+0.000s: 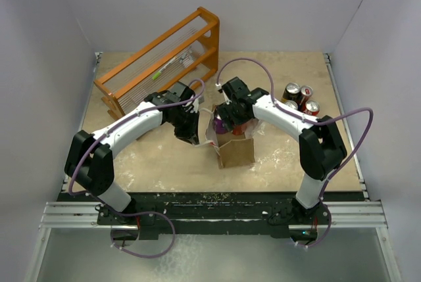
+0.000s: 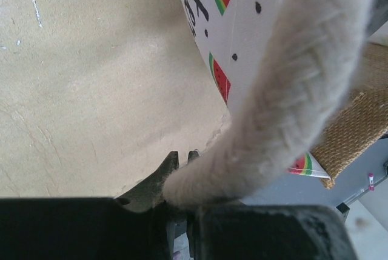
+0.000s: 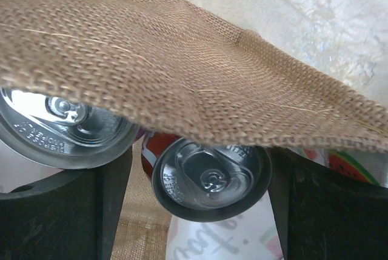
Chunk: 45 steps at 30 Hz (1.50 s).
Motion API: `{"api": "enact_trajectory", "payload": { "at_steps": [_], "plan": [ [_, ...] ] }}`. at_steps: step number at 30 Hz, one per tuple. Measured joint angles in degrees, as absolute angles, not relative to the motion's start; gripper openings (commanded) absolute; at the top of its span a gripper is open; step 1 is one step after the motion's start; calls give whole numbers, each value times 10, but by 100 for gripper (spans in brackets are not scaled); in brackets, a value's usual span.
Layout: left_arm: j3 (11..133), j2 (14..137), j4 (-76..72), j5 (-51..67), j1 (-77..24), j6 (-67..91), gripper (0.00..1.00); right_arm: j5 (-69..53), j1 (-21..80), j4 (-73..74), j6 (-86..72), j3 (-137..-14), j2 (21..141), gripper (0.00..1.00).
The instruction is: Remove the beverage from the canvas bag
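Two hands work the canvas bag [image 1: 235, 152]: left hand [image 2: 182, 202] clamped on its white handle [image 2: 291, 90], right hand [image 3: 200, 205] spread wide astride a beverage can [image 3: 209, 178] inside. Scuffed tan table [image 1: 164, 164], white walls [image 1: 263, 6]. Only overhead shows the orange rack [image 1: 161, 62] and loose cans [image 1: 301, 98].

This is a robotics lab test cell, not a lived-in room. Plain white panels [image 1: 52, 45] box in the table [image 1: 164, 164] on three sides. The table is a bare tan board, scuffed and streaked with white marks. A left arm [image 1: 125, 127] and a right arm [image 1: 289, 121] are bolted at its near edge beside an aluminium rail [image 1: 79, 215]. Purple cables [image 1: 245, 60] loop loose along them. What stands on the board reads as test props: an orange rack [image 1: 158, 52], a cluster of cans [image 1: 299, 98] and a small bag [image 1: 235, 152].
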<state>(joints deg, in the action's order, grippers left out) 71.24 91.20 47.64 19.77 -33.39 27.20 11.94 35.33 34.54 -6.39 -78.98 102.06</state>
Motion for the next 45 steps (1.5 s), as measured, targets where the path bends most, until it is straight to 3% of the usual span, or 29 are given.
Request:
{"api": "enact_trajectory", "payload": {
  "at_steps": [3, 11, 17, 20, 26, 34, 38, 45],
  "plan": [
    [714, 912, 477, 198, -334, 272, 0, 112, 353, 326, -32, -781, 1021, 95],
    [717, 914, 477, 200, -333, 268, 0, 97, 351, 273, 46, -754, 1021, 96],
    [719, 917, 477, 202, -332, 264, 0, 83, 342, 227, 85, -736, 1019, 88],
    [719, 918, 477, 203, -331, 263, 0, 74, 336, 217, 97, -728, 1018, 76],
    [719, 918, 479, 204, -331, 263, 0, 58, 327, 205, 103, -719, 1007, 42],
    [723, 918, 484, 206, -331, 263, 0, 44, 326, 212, 98, -712, 988, 23],
    [723, 918, 485, 208, -331, 263, 0, 39, 326, 223, 86, -710, 967, 0],
    [723, 918, 485, 208, -331, 263, 0, 35, 326, 235, 51, -710, 921, 0]
  ]
}}
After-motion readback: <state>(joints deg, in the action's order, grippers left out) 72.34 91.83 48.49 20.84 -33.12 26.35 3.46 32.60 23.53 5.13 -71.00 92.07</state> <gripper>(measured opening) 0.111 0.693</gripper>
